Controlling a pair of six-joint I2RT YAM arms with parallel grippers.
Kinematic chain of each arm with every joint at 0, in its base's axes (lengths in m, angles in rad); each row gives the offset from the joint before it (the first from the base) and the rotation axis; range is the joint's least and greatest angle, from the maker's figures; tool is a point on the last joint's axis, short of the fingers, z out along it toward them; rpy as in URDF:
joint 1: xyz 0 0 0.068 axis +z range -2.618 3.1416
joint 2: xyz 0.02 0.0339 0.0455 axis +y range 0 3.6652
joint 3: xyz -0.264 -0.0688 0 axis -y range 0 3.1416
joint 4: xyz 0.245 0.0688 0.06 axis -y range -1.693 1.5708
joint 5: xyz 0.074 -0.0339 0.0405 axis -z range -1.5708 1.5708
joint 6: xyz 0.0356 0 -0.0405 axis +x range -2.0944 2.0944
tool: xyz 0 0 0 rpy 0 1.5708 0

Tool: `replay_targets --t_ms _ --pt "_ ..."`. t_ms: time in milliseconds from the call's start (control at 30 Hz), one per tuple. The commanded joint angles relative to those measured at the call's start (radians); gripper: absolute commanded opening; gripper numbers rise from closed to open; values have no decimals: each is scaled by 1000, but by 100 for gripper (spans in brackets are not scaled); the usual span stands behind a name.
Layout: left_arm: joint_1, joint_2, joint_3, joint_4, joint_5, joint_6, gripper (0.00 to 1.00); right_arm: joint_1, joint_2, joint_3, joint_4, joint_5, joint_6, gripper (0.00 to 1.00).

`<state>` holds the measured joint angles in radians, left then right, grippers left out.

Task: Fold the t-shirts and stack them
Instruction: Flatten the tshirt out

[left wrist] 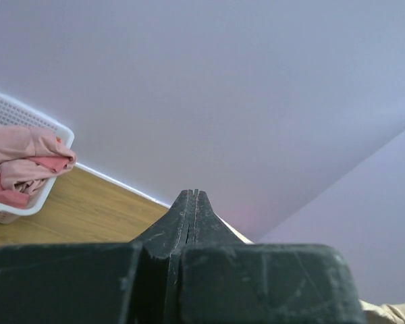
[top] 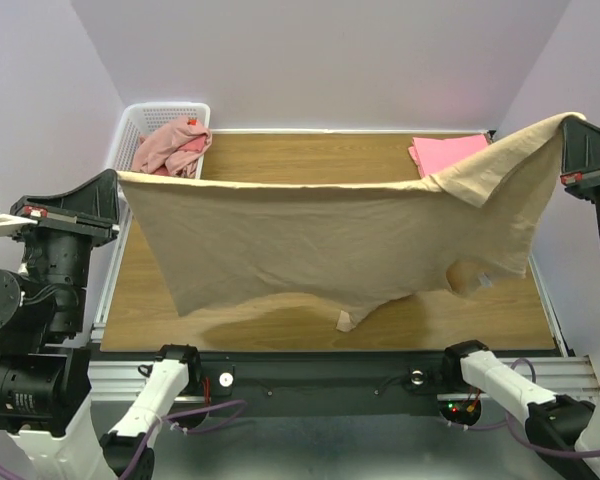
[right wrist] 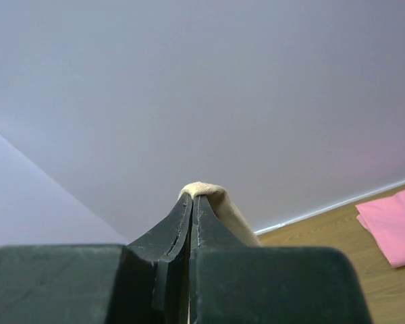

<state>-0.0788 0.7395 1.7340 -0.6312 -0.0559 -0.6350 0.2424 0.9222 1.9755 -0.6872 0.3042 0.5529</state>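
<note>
A large beige t-shirt [top: 330, 240] hangs spread wide above the wooden table [top: 280, 330], stretched between both grippers. My left gripper [top: 117, 178] is shut on its left corner. In the left wrist view that gripper [left wrist: 192, 192] shows its jaws pressed together, with a scrap of beige cloth [left wrist: 391, 312] at the bottom right. My right gripper [top: 570, 120] is shut on the right corner, higher up. The right wrist view has beige cloth [right wrist: 212, 190] draped over that gripper's tips [right wrist: 192, 197]. A folded salmon-pink t-shirt [top: 445, 152] lies at the back right.
A white lattice basket [top: 140, 115] stands at the back left and holds crumpled dusty-pink and red shirts [top: 172, 145]. The hanging shirt's lower edge dangles near the table's front. Pale walls close in the table on three sides.
</note>
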Motion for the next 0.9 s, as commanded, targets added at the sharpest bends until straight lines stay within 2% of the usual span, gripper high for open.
replay_targets --t_ms 0,167,333,500,633,733,800,867 --pt "-3 31 9 59 -2 18 0 0 46 -7 28 47 -37 0" --pt "-3 104 -124 172 7 12 0 0 200 -23 38 85 -53 0" --pt "-3 254 -139 324 11 60 0 -2 426 45 169 53 -126 0" --pt "-1 467 2 418 -12 133 0 -2 644 222 316 87 -200 0" --pt "2 592 182 438 2 166 0 -2 802 481 389 50 -234 0" --pt "4 664 338 426 -1 184 0 -2 833 574 465 55 -252 0" --pt "8 702 447 412 7 192 0 -2 817 576 517 62 -268 0" --pt "10 709 475 401 17 198 0 -2 792 547 544 68 -272 0"
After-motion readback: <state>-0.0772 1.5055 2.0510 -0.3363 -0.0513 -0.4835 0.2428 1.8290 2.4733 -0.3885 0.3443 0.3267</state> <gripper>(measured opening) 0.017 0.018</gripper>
